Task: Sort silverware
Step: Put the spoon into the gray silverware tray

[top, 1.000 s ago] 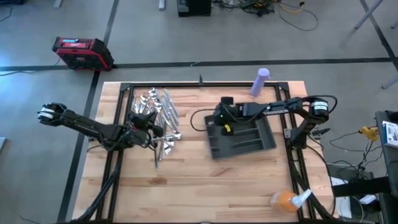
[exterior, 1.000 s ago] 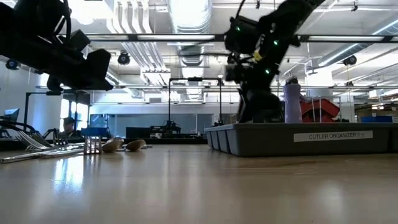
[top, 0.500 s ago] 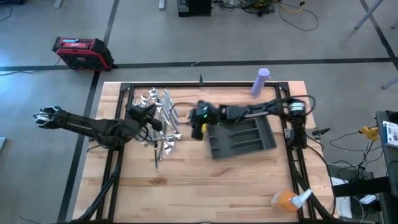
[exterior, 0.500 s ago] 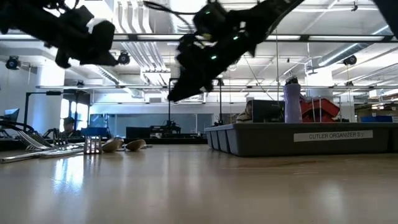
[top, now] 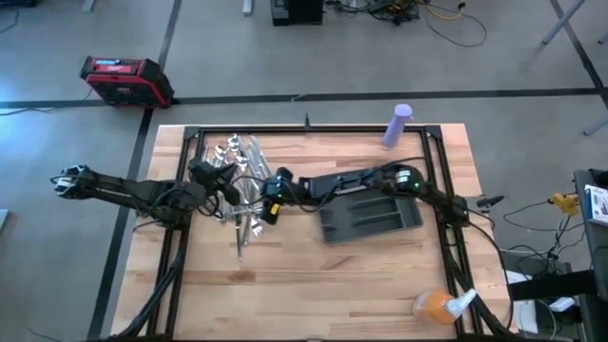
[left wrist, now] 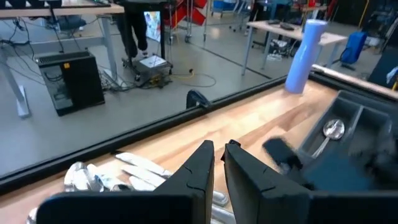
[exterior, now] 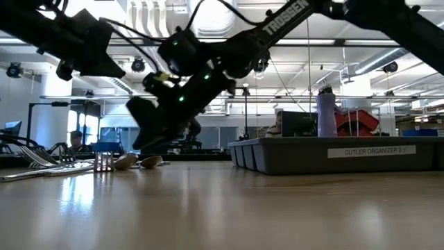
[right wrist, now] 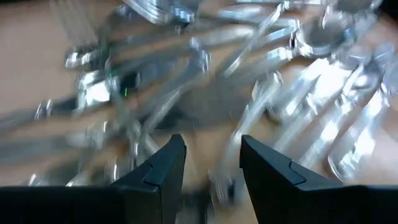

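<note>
Right gripper is hovering with jaws released, silverware heaped on the worktop just beyond them, likely lining up a pick. Left gripper is waiting above, jaws nearly clenched, empty.

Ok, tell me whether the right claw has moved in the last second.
Yes. The right claw left the dark grey compartmented tray and swung across to the pile of shiny silverware.

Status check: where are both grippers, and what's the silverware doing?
Right gripper open, empty, over the silverware pile. Left gripper nearly shut, empty, beside the pile. One spoon in the tray. Nothing blocking.
</note>
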`<state>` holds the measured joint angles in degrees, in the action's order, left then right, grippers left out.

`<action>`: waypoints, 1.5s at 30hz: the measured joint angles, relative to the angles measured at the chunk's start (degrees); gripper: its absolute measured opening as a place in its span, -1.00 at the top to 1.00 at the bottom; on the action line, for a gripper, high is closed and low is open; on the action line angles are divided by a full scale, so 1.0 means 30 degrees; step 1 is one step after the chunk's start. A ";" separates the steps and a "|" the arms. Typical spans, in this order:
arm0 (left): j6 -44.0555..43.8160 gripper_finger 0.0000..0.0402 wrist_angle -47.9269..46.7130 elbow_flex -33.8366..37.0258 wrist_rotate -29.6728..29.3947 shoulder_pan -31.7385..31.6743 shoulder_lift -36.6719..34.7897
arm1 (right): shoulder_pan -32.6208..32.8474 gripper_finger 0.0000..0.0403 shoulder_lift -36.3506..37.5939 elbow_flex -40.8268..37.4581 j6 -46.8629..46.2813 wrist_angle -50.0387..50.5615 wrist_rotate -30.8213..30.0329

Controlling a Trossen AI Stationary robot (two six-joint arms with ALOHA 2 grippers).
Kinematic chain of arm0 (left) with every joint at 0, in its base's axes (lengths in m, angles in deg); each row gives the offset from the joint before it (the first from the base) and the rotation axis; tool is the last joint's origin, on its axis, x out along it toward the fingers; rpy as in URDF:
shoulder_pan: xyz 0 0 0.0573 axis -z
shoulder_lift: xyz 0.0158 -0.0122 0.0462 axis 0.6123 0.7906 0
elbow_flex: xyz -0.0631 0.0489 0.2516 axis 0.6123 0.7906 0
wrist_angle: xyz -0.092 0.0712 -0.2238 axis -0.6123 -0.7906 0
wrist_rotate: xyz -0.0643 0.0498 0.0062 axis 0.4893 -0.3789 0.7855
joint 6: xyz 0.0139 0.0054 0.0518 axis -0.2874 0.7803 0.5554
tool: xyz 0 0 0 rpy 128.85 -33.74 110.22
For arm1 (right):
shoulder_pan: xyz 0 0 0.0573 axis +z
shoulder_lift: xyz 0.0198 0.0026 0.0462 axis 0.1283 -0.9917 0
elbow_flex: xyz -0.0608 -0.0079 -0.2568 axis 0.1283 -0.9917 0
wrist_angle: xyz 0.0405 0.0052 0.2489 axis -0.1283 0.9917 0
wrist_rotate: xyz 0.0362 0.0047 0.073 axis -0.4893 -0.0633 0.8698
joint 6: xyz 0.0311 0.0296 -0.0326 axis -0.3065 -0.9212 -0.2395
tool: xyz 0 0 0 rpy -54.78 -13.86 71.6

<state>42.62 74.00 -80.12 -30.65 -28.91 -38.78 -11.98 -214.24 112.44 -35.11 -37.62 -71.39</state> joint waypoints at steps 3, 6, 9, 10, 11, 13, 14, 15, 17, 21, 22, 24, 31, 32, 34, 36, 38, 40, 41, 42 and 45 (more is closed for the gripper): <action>-0.0007 0.88 -0.0195 0.0130 -0.0058 0.0000 -0.0216 | 0.0000 0.39 -0.1055 0.1359 -0.1105 0.1060 -0.0173; -0.0006 0.88 -0.0632 0.0130 -0.0064 0.0000 -0.0364 | -0.0019 0.46 -0.1866 0.2659 -0.1741 0.3143 -0.0728; -0.0001 0.88 -0.0651 0.0130 -0.0089 0.0000 -0.0435 | 0.0008 0.54 -0.2281 0.3565 -0.1767 0.4586 -0.1461; -0.0021 0.88 -0.0710 0.0130 -0.0088 0.0000 -0.0466 | 0.0010 0.57 -0.2425 0.3691 -0.1752 0.4768 -0.1516; -0.0014 0.88 -0.0772 0.0137 -0.0067 0.0000 -0.0514 | 0.0030 0.60 -0.2455 0.3772 -0.1746 0.4916 -0.1477; -0.0014 0.88 -0.0892 0.0152 -0.0072 0.0000 -0.0486 | 0.0080 0.67 -0.2446 0.3836 -0.1532 0.5544 -0.1009; -0.0018 0.88 -0.0906 0.0152 -0.0074 0.0000 -0.0462 | 0.0105 0.72 -0.2417 0.3845 -0.1345 0.5896 -0.0666; -0.0028 0.88 -0.1054 0.0152 -0.0074 0.0000 -0.0488 | 0.0119 0.77 -0.2382 0.3843 -0.1175 0.6265 -0.0292; -0.0089 0.88 -0.1314 0.0167 -0.0050 0.0000 -0.0530 | 0.0163 0.91 -0.2225 0.3851 -0.0797 0.7202 0.0175; -0.0094 0.88 -0.1470 0.0167 -0.0024 0.0000 -0.0623 | 0.0249 0.96 -0.1796 0.3818 0.0242 0.9000 0.0845; -0.0094 0.88 -0.1535 0.0167 -0.0024 0.0000 -0.0645 | 0.0267 0.97 -0.1594 0.3805 0.0468 0.9457 0.0880; -0.0215 0.88 -0.1760 0.0167 -0.0022 0.0000 -0.0632 | 0.0280 0.98 -0.1117 0.3733 0.0955 1.0545 0.1053; -0.1031 0.88 -0.2647 0.0181 0.0038 0.0000 -0.0926 | 0.0237 0.99 0.1021 0.3489 0.3367 1.4314 0.1248; -0.1045 0.88 -0.2610 0.0181 -0.0021 0.0000 -0.0986 | 0.0178 1.00 0.1263 0.3479 0.3610 1.4828 0.1192; -0.1054 0.88 -0.2657 0.0181 -0.0090 0.0000 -0.1079 | 0.0027 1.00 0.1647 0.3465 0.3958 1.5662 0.1116; -0.1056 0.88 -0.2727 0.0181 -0.0074 0.0000 -0.1214 | -0.0072 1.00 0.1913 0.3410 0.4410 1.6055 0.1047; -0.1066 0.88 -0.2724 0.0181 -0.0076 0.0000 -0.1269 | -0.0135 1.00 0.2435 0.3224 0.5077 1.6423 0.0983; -0.1079 0.88 -0.2890 0.0181 -0.0074 0.0000 -0.1403 | -0.0250 1.00 0.3186 0.2875 0.5819 1.6258 0.0998; -0.1085 0.88 -0.3008 0.0181 -0.0038 0.0000 -0.1452 | -0.0328 1.00 0.3651 0.2488 0.6341 1.6251 0.1051; -0.1085 0.88 -0.3026 0.0181 -0.0010 0.0000 -0.1474 | -0.0453 1.00 0.4215 0.1939 0.6875 1.6247 0.1090; -0.1106 0.88 -0.3300 0.0181 0.0013 0.0000 -0.1708 | -0.1115 1.00 0.6091 -0.0292 0.7990 1.6222 0.1180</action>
<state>39.30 64.10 -79.58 -30.61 -28.91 -43.91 -15.33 -195.96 111.57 -11.14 11.04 -67.85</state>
